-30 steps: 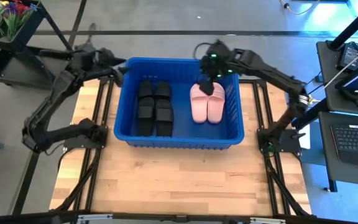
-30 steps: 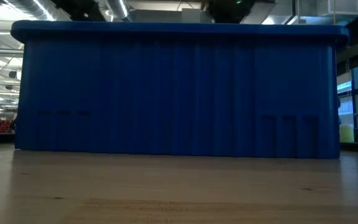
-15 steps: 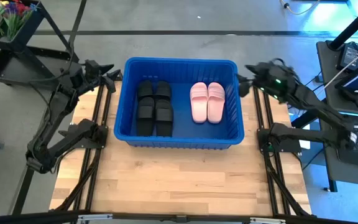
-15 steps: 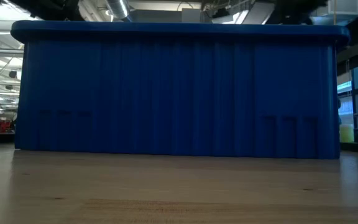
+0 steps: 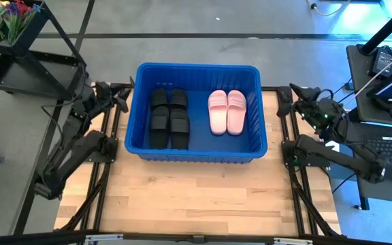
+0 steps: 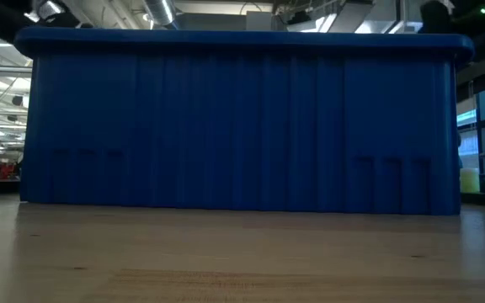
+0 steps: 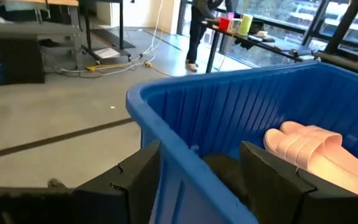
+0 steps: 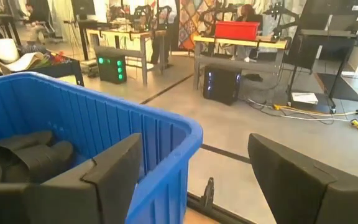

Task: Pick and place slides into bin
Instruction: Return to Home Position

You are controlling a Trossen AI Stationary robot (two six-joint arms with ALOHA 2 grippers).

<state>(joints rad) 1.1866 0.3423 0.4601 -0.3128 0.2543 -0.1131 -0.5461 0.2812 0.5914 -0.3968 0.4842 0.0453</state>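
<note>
Pulled back from over the bin (image 5: 196, 67) to either side; left fingers (image 7: 135, 180), right fingers (image 8: 112, 174) spread, empty; slides (image 5: 226, 113) inside, job done.

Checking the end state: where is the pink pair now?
High view: the pink slides lie side by side in the blue bin's right half, apart from the black slides at its left.
</note>
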